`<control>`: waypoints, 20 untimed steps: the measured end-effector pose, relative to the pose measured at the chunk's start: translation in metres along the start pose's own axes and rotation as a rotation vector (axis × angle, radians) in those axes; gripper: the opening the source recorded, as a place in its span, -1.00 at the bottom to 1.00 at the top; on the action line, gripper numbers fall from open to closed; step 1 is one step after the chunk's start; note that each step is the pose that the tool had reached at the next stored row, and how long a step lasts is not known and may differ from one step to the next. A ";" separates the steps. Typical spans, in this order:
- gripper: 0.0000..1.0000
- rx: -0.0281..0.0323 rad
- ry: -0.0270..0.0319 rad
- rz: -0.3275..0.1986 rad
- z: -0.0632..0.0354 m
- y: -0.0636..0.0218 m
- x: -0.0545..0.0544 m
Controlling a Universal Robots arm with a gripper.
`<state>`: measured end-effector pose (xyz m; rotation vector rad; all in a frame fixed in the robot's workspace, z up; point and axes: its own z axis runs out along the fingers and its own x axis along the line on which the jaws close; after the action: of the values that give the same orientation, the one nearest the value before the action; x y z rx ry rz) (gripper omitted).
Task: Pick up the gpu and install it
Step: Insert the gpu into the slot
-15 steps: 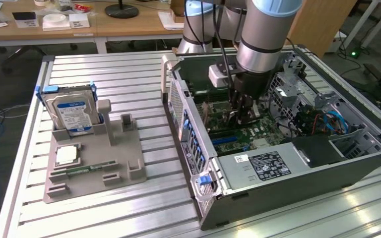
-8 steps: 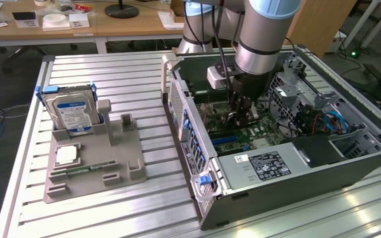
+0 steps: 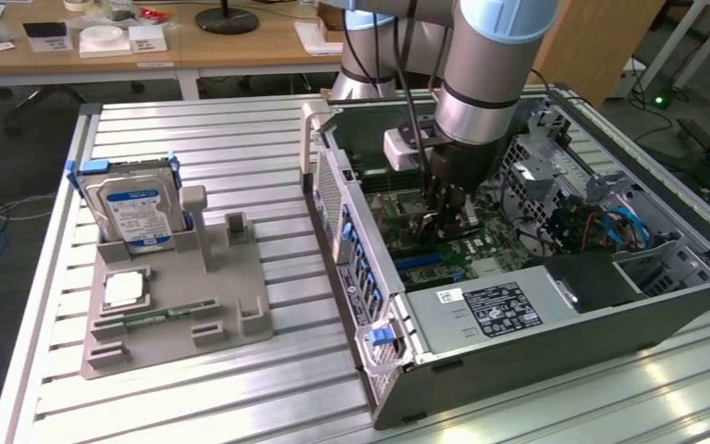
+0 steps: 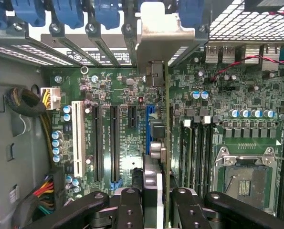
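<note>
We see the gripper (image 4: 152,200) with its two black fingers (image 4: 130,207) pinching the gpu (image 4: 157,138) edge-on, one finger on each side of the thin card. From the wrist view the card runs straight away from the fingers, over the motherboard (image 4: 118,138), and it lines up with the blue expansion slot (image 4: 148,125) just beside it. The card's silver metal end bracket (image 4: 163,40) sits at the far end, against the row of rear slot openings with their blue retention clips (image 4: 68,12). We cannot tell whether the card is fully seated in the slot or only resting above it.

In the exterior view, the gripper (image 3: 444,215) reaches down into the open computer case (image 3: 553,356), which lies on its side on the ribbed metal bench (image 3: 207,129). The grey robot arm (image 3: 484,74) rises straight up from it. A power supply (image 3: 503,310) with a white label sits at the near end of the case.

Toward the exterior view's left, well apart from the case, a grey parts holder (image 3: 226,296) rests on the bench. A blue-labelled hard drive (image 3: 133,205) stands upright in it, a square processor (image 3: 127,289) lies flat, and a narrow green memory stick (image 3: 158,314) lies near it.
</note>
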<state>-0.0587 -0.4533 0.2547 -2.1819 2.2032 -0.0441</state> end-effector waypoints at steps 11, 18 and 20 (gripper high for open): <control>-0.44 0.0022 0.0003 0.000 0.0066 0.0010 0.000; -0.44 0.0025 0.0000 0.000 0.0075 0.0014 0.001; -0.44 0.0025 -0.0001 0.000 0.0080 0.0022 0.001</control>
<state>-0.0605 -0.4545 0.2467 -2.1807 2.2018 -0.0467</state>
